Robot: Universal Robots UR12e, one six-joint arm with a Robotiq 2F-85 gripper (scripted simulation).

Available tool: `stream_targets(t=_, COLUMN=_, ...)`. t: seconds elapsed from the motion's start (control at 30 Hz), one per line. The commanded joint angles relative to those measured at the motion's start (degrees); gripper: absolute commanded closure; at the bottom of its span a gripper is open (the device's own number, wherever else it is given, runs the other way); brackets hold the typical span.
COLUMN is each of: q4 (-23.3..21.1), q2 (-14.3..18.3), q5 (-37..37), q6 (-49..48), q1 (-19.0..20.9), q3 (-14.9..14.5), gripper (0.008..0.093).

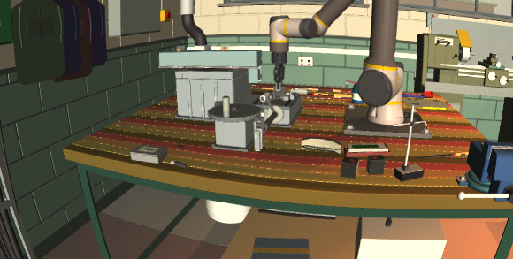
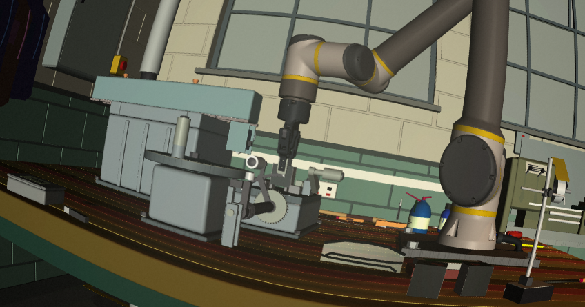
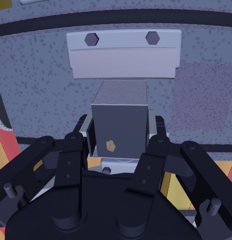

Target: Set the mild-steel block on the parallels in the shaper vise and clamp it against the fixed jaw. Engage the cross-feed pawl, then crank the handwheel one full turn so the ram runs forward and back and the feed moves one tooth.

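Observation:
The mild-steel block [image 3: 120, 118] is a dark grey block with a small rust spot on its near face. My two fingers clasp its sides, so my gripper [image 3: 120, 134] holds it. The block hangs low in the shaper vise [image 1: 283, 105], just in front of the fixed jaw [image 3: 123, 61] with its two hex bolts. I cannot tell whether the block rests on the parallels. From the side, my gripper [image 2: 284, 165] points straight down into the vise. The handwheel [image 2: 193, 165] with its upright handle lies left of the vise. The toothed feed wheel [image 2: 274, 213] sits on the vise's near side.
Left of the vise stands the shaper body with its ram [image 2: 176, 99] overhanging. The arm's base [image 1: 384, 103] is to the right. A dial stand [image 1: 409, 165], two dark blocks [image 1: 362, 165] and a cloth [image 1: 320, 144] lie near the bench front.

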Motion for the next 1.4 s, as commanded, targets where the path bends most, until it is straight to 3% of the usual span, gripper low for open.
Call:
stream_targets(t=0.0, q4=0.00, q2=0.00, q5=0.00, q6=0.00, q1=0.00, q3=-0.01, gripper=0.0934)
stream_targets(t=0.1, q4=0.00, q2=0.00, q5=0.00, q6=0.00, q1=0.00, q3=-0.01, gripper=0.0919)
stream_targets(t=1.07, q4=0.01, q2=0.00, q5=0.00, q6=0.00, q1=0.00, q3=0.00, gripper=0.0339)
stream_targets(t=1.37, q4=0.01, q2=0.00, q5=0.00, q6=0.00, q1=0.00, q3=0.00, gripper=0.0334)
